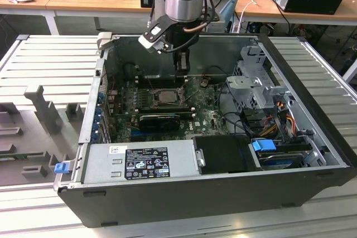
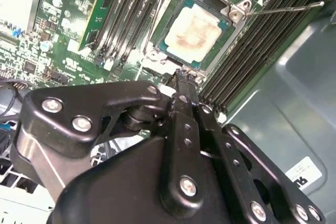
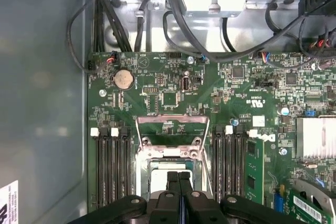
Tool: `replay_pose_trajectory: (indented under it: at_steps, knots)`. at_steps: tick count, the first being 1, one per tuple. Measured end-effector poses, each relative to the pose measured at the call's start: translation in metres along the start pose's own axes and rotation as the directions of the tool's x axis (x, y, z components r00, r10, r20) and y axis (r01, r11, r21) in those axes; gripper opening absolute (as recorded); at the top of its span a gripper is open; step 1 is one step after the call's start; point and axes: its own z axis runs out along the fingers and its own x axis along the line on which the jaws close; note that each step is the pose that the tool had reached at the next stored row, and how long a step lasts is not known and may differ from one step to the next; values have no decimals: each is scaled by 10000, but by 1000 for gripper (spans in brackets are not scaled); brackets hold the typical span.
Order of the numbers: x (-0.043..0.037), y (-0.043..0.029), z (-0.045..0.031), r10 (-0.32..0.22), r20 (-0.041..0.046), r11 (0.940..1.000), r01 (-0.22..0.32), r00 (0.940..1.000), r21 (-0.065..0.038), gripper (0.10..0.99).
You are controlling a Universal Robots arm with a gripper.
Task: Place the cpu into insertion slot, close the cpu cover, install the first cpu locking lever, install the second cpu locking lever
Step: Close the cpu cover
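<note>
The cpu [image 2: 197,31] lies flat in the insertion slot [image 2: 164,39]; the pincer [image 2: 184,77] hovers at that slot's edge, fingers pressed together, holding nothing, probably to push rather than grasp

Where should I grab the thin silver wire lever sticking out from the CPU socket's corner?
Probably near the free tip of the thin silver wire lever, coming from above with the jaws closing across it. It is a slim straight rod reaching out over the long black memory slots, fixed at its other end, so the tip gives most leverage.
</note>
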Motion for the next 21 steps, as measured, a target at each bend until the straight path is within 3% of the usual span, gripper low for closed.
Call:
replay_pose_trajectory:
  at_steps: [5,8,12,21]
  knots:
    - [1,27,-27,-1,-2,10000,1,10000,0,106]
    - [1,105,-26,-2,0,10000,2,10000,3,106]
    - [4,308,-10,-2,1,10000,2,10000,22,106]
    - [5,417,18,-4,3,10000,4,10000,52,106]
